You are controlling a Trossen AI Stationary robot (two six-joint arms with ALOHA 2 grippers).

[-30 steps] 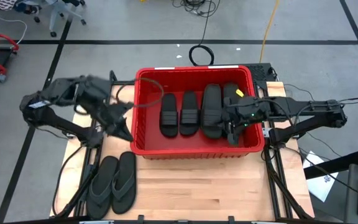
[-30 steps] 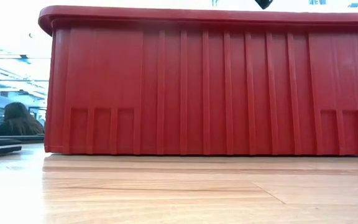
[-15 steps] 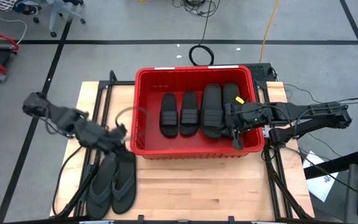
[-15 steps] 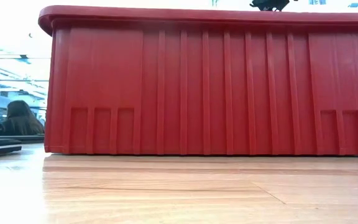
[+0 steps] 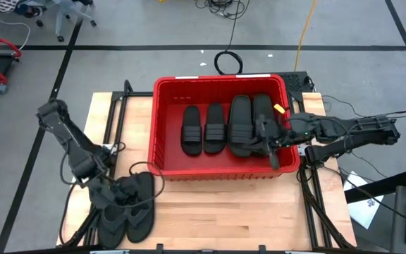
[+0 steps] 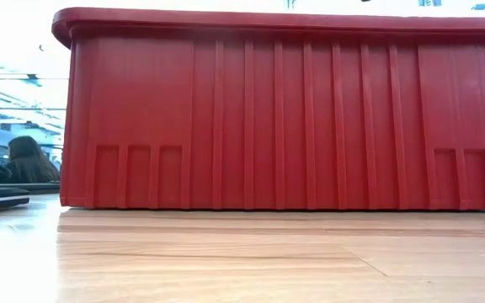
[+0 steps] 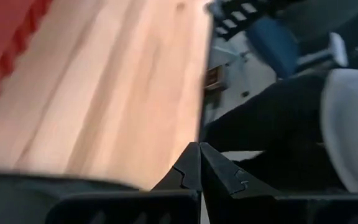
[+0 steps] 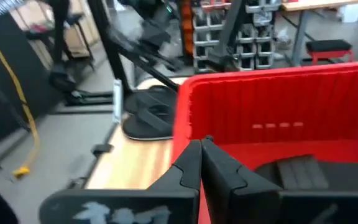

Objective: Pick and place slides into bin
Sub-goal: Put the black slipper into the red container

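The red bin stands mid-table and fills the low view. Several black band-strap slides lie side by side on its floor. Two black thong slides lie flat on the table at the near left. My left gripper is over their far ends, and its fingers are shut in the left wrist view. My right gripper hangs over the bin's near right corner, shut and empty. My left gripper stands well above the thong slides' far ends. It does not touch them.
Bare wooden tabletop lies in front of the bin. The right wrist view shows the bin's far wall and the thong slides beyond it. A person's head shows behind the table's left end. Cables lie on the floor behind the table.
My left arm has swung from beside the bin's left wall toward the table's near edge and down, ending over the thong slides. My right gripper has risen a little over the bin. The slides have stayed where they were.
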